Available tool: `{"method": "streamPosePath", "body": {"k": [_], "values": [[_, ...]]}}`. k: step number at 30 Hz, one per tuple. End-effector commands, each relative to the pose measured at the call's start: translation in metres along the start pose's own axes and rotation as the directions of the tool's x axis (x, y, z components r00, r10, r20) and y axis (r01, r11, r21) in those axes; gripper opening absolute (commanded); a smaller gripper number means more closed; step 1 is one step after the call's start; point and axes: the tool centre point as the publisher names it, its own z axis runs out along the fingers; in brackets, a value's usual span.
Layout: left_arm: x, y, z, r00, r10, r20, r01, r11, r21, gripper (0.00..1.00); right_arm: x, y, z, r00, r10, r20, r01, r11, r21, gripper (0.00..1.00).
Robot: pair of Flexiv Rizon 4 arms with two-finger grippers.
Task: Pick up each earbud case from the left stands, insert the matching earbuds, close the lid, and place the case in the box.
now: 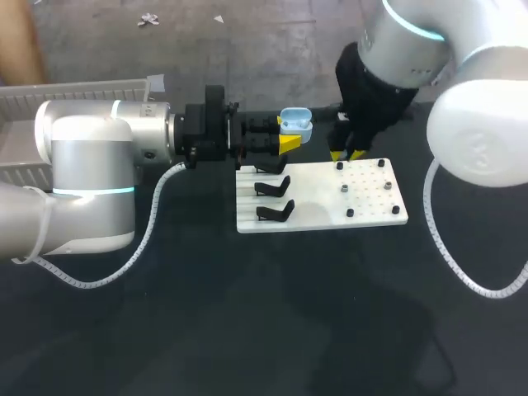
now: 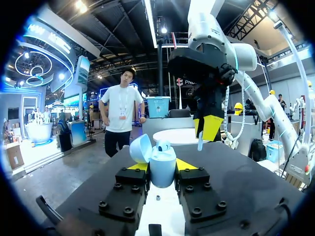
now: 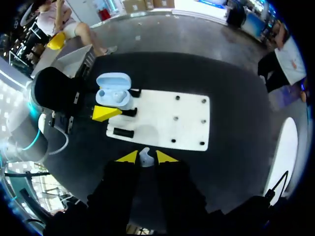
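Case [image 1: 295, 122] sits clamped in horizontal left end effector [image 1: 289, 142].

Your desk [image 1: 247, 313] is black. On it you have a white board [image 1: 318, 216] lying flat toward the far side, black stands [image 1: 274, 213] on its left part, small pegs [image 1: 343, 190] on its right. A pale box [image 1: 82, 89] sits far left.

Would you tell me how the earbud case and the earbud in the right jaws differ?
The earbud case is far larger than the earbud. The case is light blue with its lid open; the earbud is paler. The left jaws grip the case, the right jaws the earbud. Both are held aloft.
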Motion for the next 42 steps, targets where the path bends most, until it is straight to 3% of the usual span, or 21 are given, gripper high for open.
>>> {"method": "streamPosePath", "body": {"k": [1, 11, 23, 42], "values": [[0.001, -0.002, 0.000, 1.000, 0.005, 0.005, -0.005, 1.000, -0.008, 0.00, -0.006, 0.015, -0.018, 0.999, -0.048, -0.011, 0.048, 0.999, 0.017, 0.00], [0.001, -0.002, 0.000, 1.000, 0.005, 0.005, -0.005, 1.000, -0.008, 0.00, -0.029, 0.042, -0.025, 0.987, -0.161, -0.023, 0.162, 0.986, 0.038, 0.00], [0.001, -0.002, 0.000, 1.000, 0.005, 0.005, -0.005, 1.000, -0.008, 0.00, -0.053, 0.053, -0.021, 0.975, -0.220, -0.016, 0.221, 0.974, 0.056, 0.00], [0.001, -0.002, 0.000, 1.000, 0.005, 0.005, -0.005, 1.000, -0.008, 0.00, -0.064, 0.059, -0.009, 0.965, -0.259, 0.033, 0.256, 0.964, 0.067, 0.00]]}}
